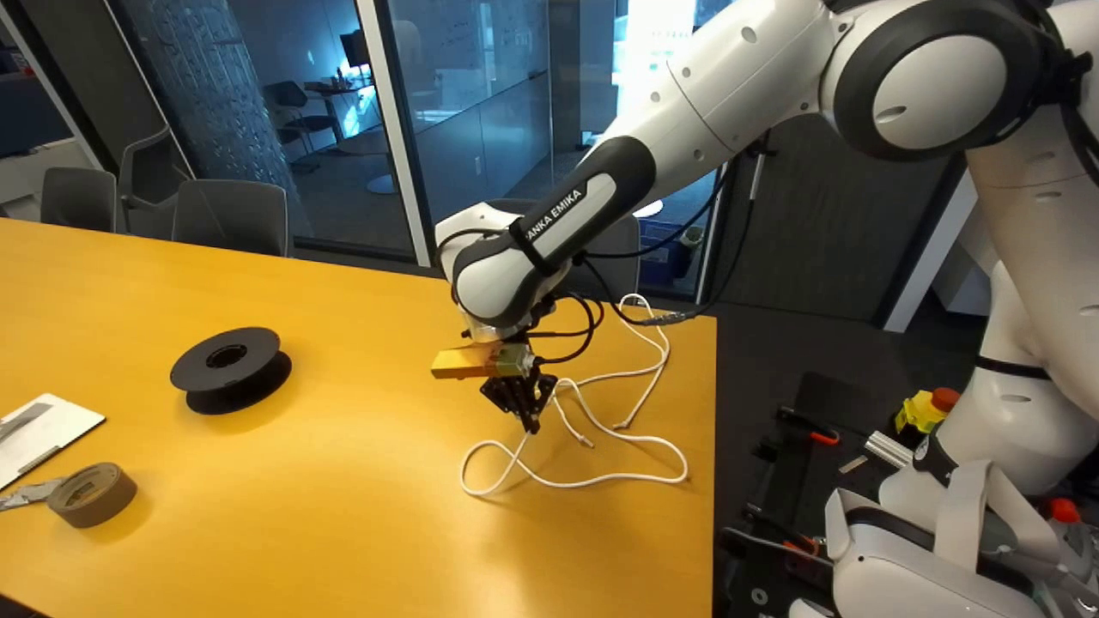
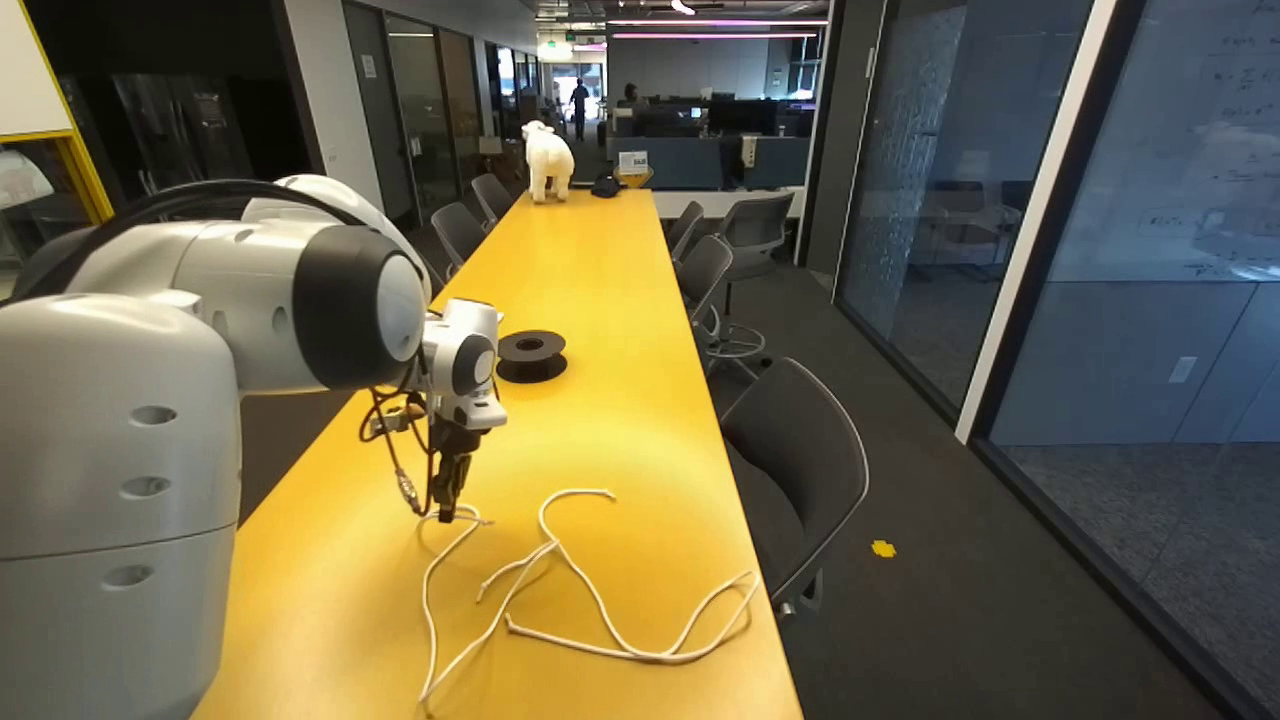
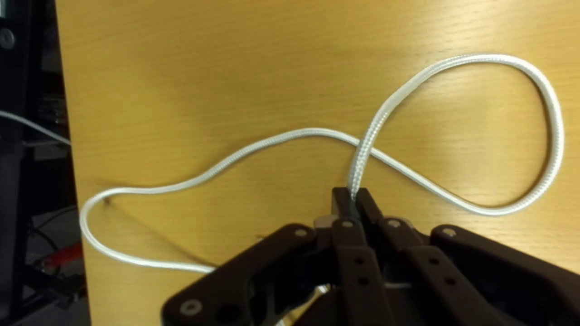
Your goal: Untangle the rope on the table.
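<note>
The white braided rope lies in loose loops on the yellow table, in both exterior views (image 1: pixel 562 485) (image 2: pixel 428 610). My gripper (image 1: pixel 531 427) points down low over the rope near one loop; it also shows in an exterior view (image 2: pixel 447 517). In the wrist view the black fingertips (image 3: pixel 352 197) are shut on the rope (image 3: pixel 559 131). From the fingers the rope runs over another strand and curves round in a wide loop. Strands cross near the middle of the pile, and several loose ends show. Part of the rope is hidden behind the gripper.
A black spool (image 1: pixel 227 369) stands on the table (image 1: pixel 361 515). A roll of brown tape (image 1: pixel 92 495) and a white board (image 1: pixel 47 438) lie farther off. A rope loop lies close to one table edge. A grey chair (image 2: pixel 795 470) stands beside that edge.
</note>
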Controlling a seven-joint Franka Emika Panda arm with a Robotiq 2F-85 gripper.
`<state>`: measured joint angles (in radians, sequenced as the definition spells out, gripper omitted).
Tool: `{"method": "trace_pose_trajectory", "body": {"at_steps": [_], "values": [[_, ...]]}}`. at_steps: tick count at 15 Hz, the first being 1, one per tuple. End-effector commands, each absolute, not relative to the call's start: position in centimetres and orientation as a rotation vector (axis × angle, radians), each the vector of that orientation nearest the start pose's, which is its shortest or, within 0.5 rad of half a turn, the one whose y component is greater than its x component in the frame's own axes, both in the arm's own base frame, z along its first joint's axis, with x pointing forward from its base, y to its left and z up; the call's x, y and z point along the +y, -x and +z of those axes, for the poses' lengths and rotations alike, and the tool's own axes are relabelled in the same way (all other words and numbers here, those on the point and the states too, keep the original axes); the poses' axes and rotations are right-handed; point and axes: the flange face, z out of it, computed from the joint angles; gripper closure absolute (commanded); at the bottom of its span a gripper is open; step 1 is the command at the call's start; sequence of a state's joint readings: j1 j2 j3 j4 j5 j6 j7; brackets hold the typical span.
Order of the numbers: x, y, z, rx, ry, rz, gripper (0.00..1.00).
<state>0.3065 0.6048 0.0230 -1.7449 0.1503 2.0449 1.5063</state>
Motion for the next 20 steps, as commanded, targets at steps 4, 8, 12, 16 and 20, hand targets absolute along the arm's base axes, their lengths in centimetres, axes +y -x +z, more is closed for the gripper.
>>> {"method": "trace_pose_trajectory", "body": {"at_steps": [4, 8, 12, 16, 20], "values": [[24.4, -52.5, 20.9, 2.240, 2.427, 0.449, 0.95], [25.6, -48.3, 20.7, 2.386, 2.296, 0.426, 0.95], [25.5, -44.4, 19.9, 2.490, 2.158, 0.409, 0.95], [24.2, -41.7, 18.4, 2.514, 2.076, 0.451, 0.95], [22.3, -40.3, 16.8, 2.514, 2.013, 0.500, 0.95]]}}
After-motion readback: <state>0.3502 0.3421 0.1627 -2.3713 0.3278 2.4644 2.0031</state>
